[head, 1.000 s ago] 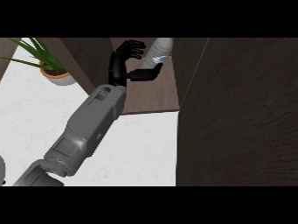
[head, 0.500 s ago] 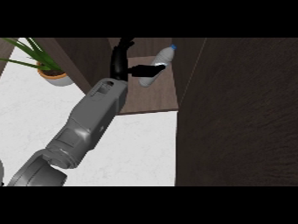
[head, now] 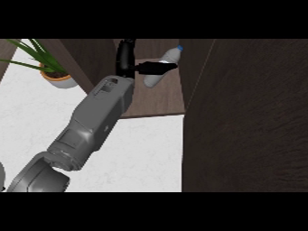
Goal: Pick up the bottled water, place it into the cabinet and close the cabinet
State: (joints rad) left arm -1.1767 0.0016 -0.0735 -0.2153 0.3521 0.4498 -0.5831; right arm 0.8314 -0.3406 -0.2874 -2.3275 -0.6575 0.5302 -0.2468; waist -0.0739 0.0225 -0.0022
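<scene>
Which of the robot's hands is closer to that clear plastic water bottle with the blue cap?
The left. Its black left hand is right against the clear plastic water bottle on the dark wooden cabinet shelf, fingers lying across it. The right hand is not in view.

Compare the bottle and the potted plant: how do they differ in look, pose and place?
The bottle is pale with a blue cap; the plant has green leaves in a whitish-grey pot with an orange rim. The bottle lies tilted on the dark cabinet shelf; the plant stands upright on the white counter. The robot hand is at the bottle, not at the plant.
</scene>
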